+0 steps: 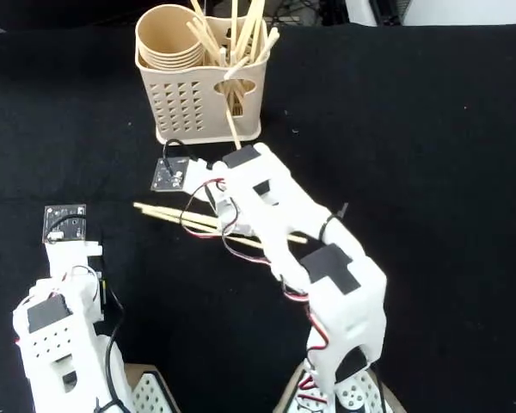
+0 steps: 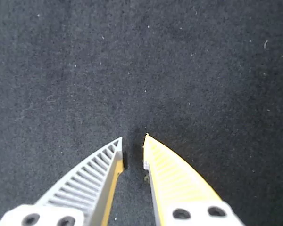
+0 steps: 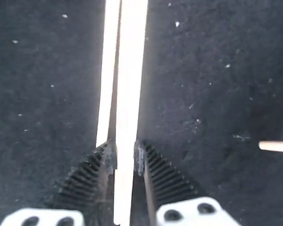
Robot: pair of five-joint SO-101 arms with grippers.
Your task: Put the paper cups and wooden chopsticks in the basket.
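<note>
Right claw [image 3: 125,151] was clamped on the wooden chopsticks [image 1: 168,212], jaws either side of the sticks, partway along their length. They lay flat on the desk [image 1: 430,155], in front of the basket [image 1: 202,103] and apart from it. Left claw [image 2: 133,139] sat at the desk's near left over bare cloth, fingers almost together with nothing between them. The paper cups [image 1: 168,39] stood stacked in the basket, with other chopsticks [image 1: 241,34] upright beside them.

Handling call: the sticks look light, stiff, thin and probably slick. Pinched near one end, they'd likely pivot or roll. Better to grip near mid-length, squeezing both together so neither slips out. They're long enough to catch the basket rim, so tip them end-down going in.
</note>
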